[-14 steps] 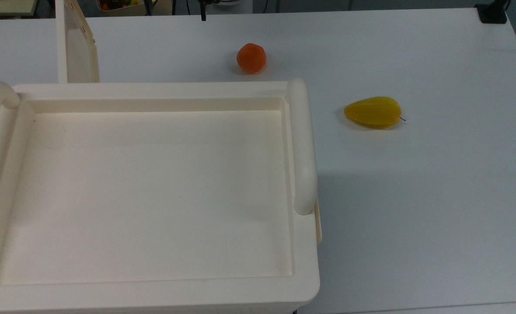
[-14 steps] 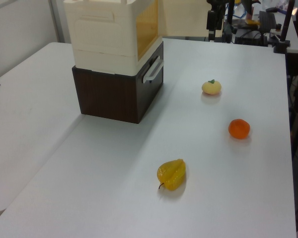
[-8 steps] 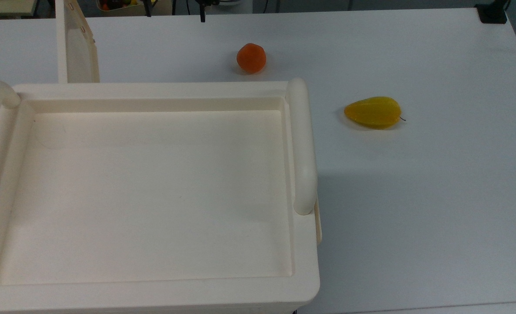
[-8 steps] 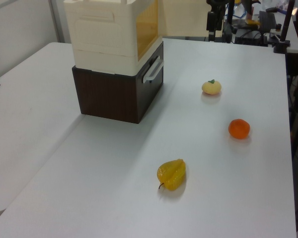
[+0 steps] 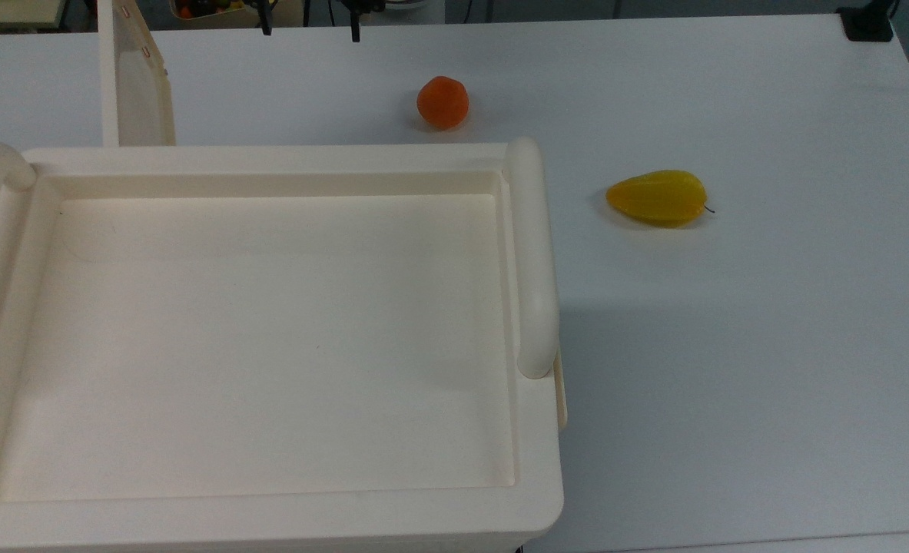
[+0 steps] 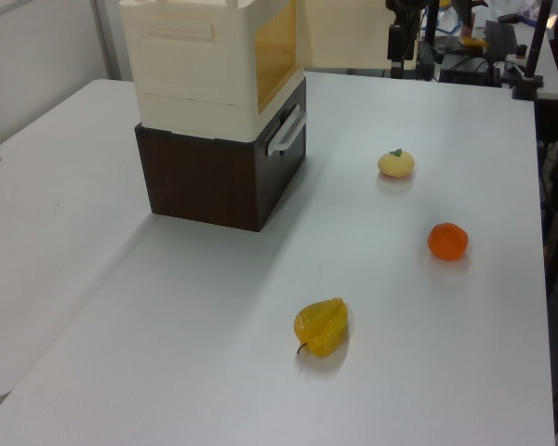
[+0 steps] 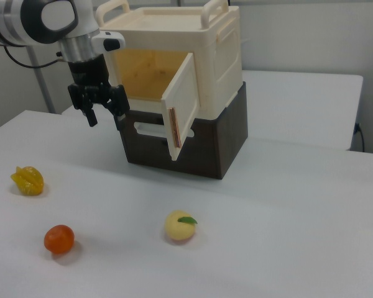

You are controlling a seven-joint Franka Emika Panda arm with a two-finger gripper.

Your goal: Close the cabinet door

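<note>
A: Item one, the pincer (image 7: 103, 107). State?

B: Fingers apart, clamped on nothing, hanging in the air in front of the open compartment, clear of the surface (image 7: 286, 205).

A: Item two, the cabinet door (image 7: 183, 104).

B: Swung wide open. In the right view it stands to the pincer's right at about the same height, apart from it, hinged on the far side of the opening. Reddish dots run down its free edge. In the top view the same panel (image 5: 137, 84) juts out from the cabinet's front.

A: Item three, the cabinet (image 7: 193, 43).

B: Cream unit behind the pincer, set on a dark brown base (image 7: 221, 146). The yellow-lit interior is exposed.

A: Sundries?

B: Yellow fruit (image 7: 27, 180) and orange fruit (image 7: 59, 239) below the pincer toward the right view's left; a pale peach-like fruit (image 7: 180, 226) lower and to its right. None touches it.

A: Step in hand?

B: Judged as the approach; the door is not yet contacted.

A: Next move requires?

B: Likely passing round the free edge to the door's outer face, then pushing it toward the opening along the hinge's arc.
</note>
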